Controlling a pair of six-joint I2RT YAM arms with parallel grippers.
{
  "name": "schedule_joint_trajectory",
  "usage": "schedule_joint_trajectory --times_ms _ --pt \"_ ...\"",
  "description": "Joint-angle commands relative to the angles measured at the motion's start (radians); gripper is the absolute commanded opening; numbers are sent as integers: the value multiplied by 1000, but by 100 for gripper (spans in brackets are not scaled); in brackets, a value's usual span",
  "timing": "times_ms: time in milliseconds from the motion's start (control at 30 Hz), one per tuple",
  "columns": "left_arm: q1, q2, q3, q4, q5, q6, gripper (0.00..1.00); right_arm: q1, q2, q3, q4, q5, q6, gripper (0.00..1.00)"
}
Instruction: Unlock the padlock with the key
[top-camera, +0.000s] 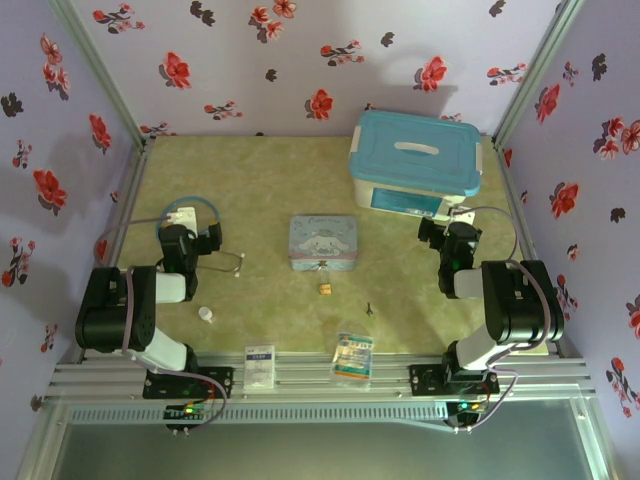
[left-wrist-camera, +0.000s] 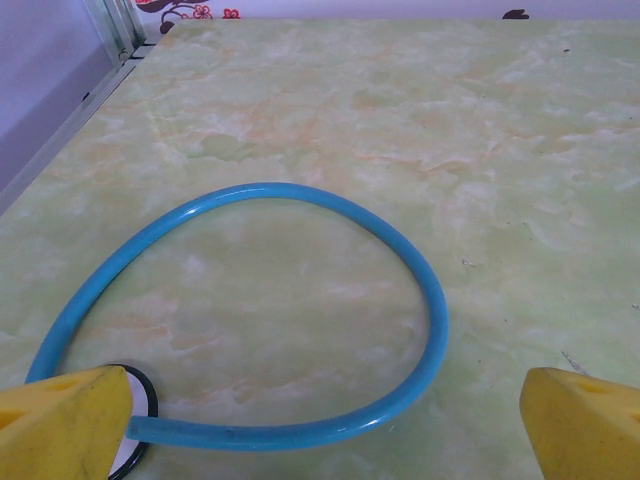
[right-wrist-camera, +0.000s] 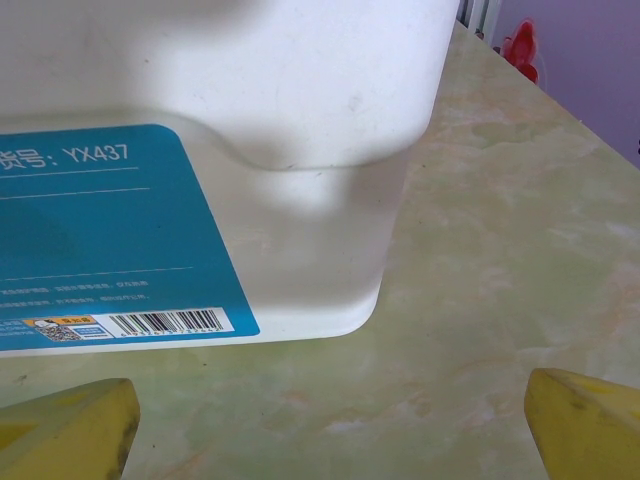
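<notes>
Near the middle of the marbled table (top-camera: 260, 190), just in front of the pastel tin (top-camera: 323, 243): a tiny golden-brass padlock (top-camera: 325, 289), lying loose, shackle state too small to read. Near it to the right and slightly closer to the arm bases, not touching it: a thin dark key (top-camera: 369, 308), flat on the surface.

Soft, even light from above leaves the overhead view pale and hazy, with faint shadows on the counter (top-camera: 260, 180) and walls (top-camera: 300, 60), grey shade across the white box (right-wrist-camera: 330, 250), and the yellow fingers (left-wrist-camera: 70, 420) slightly blurred at the wrist views' lower corners.
</notes>
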Motion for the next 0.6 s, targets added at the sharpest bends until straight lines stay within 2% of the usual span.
schedule_joint_trajectory --times_ms 0,433,567 --pt "10 11 24 32 -18 -12 100 -9 9 19 20 -8 -14 99" --pt "10 4 4 68 -42 -12 100 -13 6 14 26 -29 -16 99" --pt "10 -94 -17 27 -51 -12 100 -14 -81 1 -11 -45 -25 99"
